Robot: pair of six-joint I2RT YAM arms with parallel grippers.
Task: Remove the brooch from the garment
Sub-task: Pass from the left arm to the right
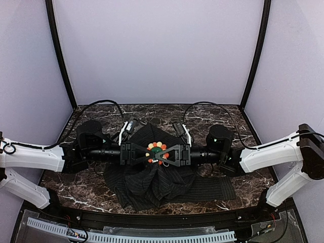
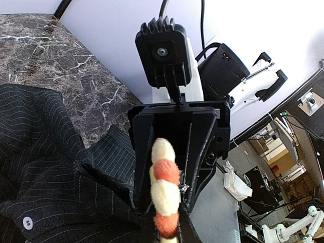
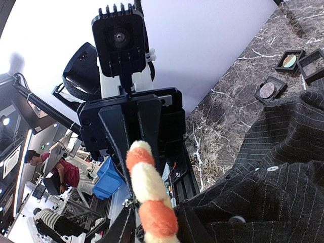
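Note:
The brooch (image 1: pixel 156 150), a small flower with a green centre and orange, red and white beads, sits on the raised middle of the dark pinstriped garment (image 1: pixel 152 185). My two grippers meet at it from opposite sides. The left gripper (image 1: pixel 147 153) is shut on the brooch's left edge. The right gripper (image 1: pixel 164 153) is closed around the brooch's right side. In the left wrist view the brooch (image 2: pixel 166 190) shows edge-on, with the right gripper's fingers (image 2: pixel 144 152) behind it. In the right wrist view the brooch (image 3: pixel 149 195) stands edge-on between dark cloth and my finger (image 3: pixel 115 228).
Three small square black boxes (image 3: pixel 289 61) lie on the marble table (image 3: pixel 228 116) beyond the garment. A white button (image 2: pixel 28 221) shows on the cloth. Cables (image 1: pixel 109 104) loop behind both arms. Black frame posts (image 1: pixel 61 55) and white walls close in the back and sides.

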